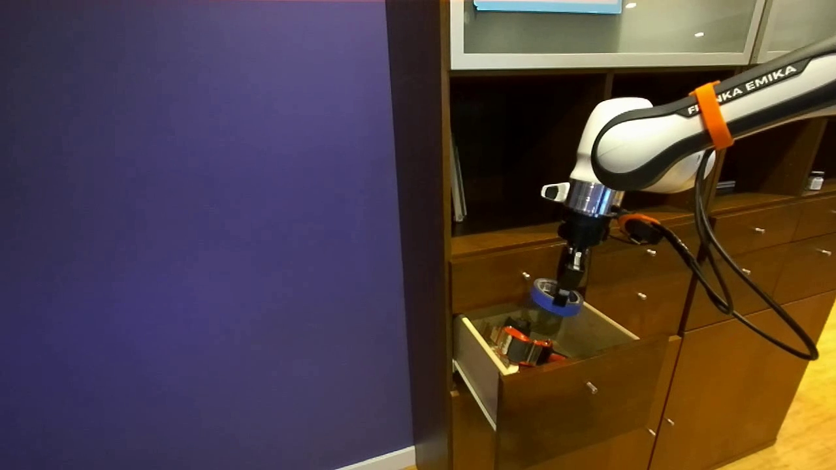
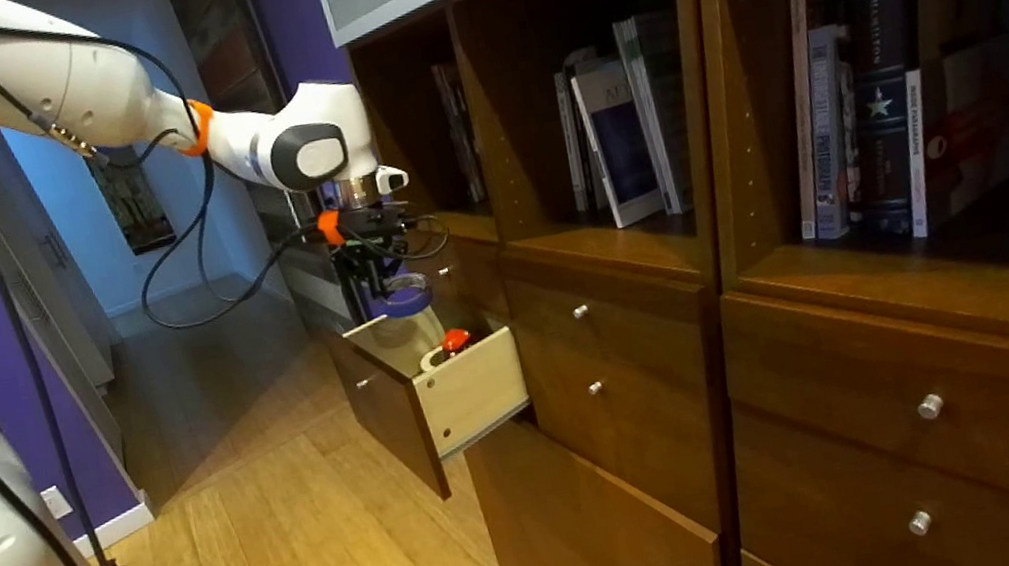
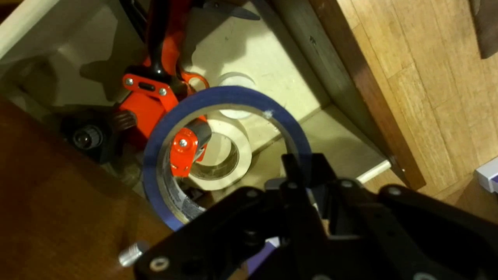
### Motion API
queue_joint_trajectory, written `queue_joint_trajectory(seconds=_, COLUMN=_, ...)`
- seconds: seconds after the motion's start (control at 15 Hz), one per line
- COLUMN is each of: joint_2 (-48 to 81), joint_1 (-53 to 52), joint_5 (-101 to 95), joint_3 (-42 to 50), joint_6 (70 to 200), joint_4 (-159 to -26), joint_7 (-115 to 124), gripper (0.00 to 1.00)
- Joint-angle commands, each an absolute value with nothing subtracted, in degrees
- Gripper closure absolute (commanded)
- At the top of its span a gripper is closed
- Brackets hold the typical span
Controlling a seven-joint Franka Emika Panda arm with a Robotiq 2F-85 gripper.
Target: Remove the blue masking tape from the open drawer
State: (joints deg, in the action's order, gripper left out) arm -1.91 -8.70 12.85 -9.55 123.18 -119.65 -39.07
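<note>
Masking tape (image 1: 547, 304), blue, hangs above the edges of the drawer (image 2: 471, 390), my pincer (image 3: 304, 166) clamped across its ring wall: the right hold, I judge, for a light, stiff, sturdy roll.

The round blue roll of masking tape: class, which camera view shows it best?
The wrist view: there the round blue roll of masking tape looks largest, its opening facing the camera, though the black tool hides its lower right. Both exterior views show it smaller, at a slant, above the open brown wooden drawer.
</note>
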Motion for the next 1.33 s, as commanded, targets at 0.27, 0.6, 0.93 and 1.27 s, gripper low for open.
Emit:
queue_joint_trajectory(seconds=0.27, joint_2=-10.6, joint_1=-9.9, joint_5=12.9, joint_3=-8.9, joint_6=132.1, joint_4=-124.1, joint_7=-38.0, gripper=0.97)
queue_joint_trajectory(seconds=0.6, joint_2=-12.2, joint_1=-10.3, joint_5=13.2, joint_3=-8.0, joint_6=142.5, joint_4=-126.3, joint_7=-36.0, gripper=0.97)
queue_joint_trajectory(seconds=0.93, joint_2=-12.1, joint_1=-10.4, joint_5=11.6, joint_3=-7.6, joint_6=151.7, joint_4=-127.7, joint_7=-32.7, gripper=0.97)
queue_joint_trajectory(seconds=1.27, joint_2=-9.4, joint_1=-9.9, joint_5=6.1, joint_3=-7.8, joint_6=160.3, joint_4=-127.7, joint_7=-27.4, gripper=0.97)
